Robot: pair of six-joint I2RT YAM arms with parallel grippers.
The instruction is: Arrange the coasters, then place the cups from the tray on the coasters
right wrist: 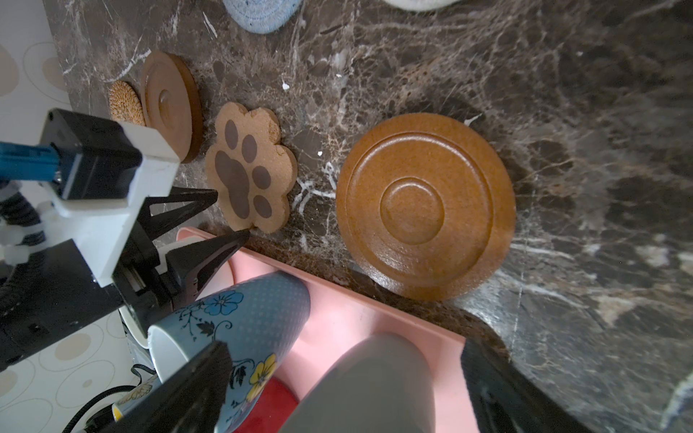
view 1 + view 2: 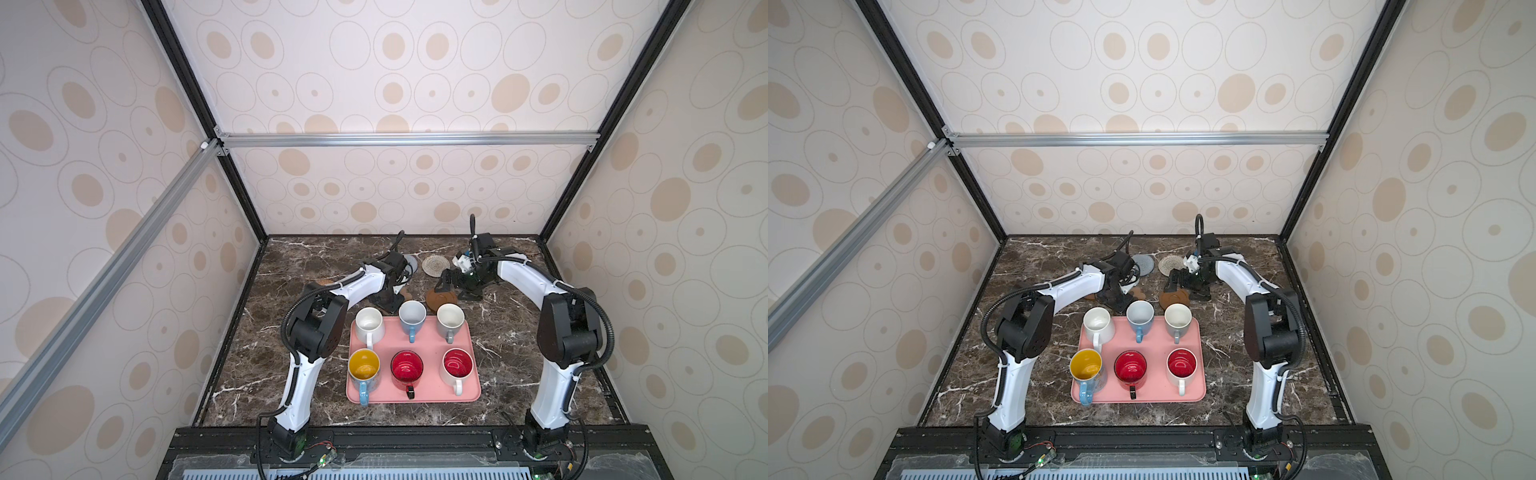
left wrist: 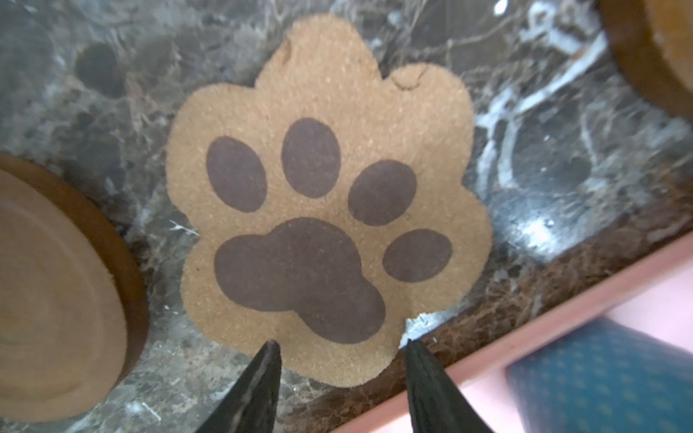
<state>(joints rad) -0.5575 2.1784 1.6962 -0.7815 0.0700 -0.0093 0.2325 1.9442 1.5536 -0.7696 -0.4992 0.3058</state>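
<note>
The brown paw-shaped coaster (image 3: 326, 210) lies flat on the marble beside the pink tray (image 2: 428, 338). My left gripper (image 3: 342, 342) is open just above its near edge, holding nothing. One wooden disc coaster (image 1: 425, 206) lies next to the tray, another (image 1: 168, 105) beyond the paw, with the rattan one (image 1: 125, 101) behind it. The blue-grey woven coaster (image 2: 411, 262) and the cream woven coaster (image 2: 435, 264) sit further back. My right gripper (image 1: 343, 346) hangs wide open and empty over the tray's far edge, above the grey-white cup (image 2: 450, 318). Several cups stand upright on the tray.
The tray fills the middle of the marble table (image 2: 519, 332), its far rim close to the paw and the wooden disc. Both forearms reach in over the far half of the table. Patterned walls (image 2: 395, 187) close in the back and both sides.
</note>
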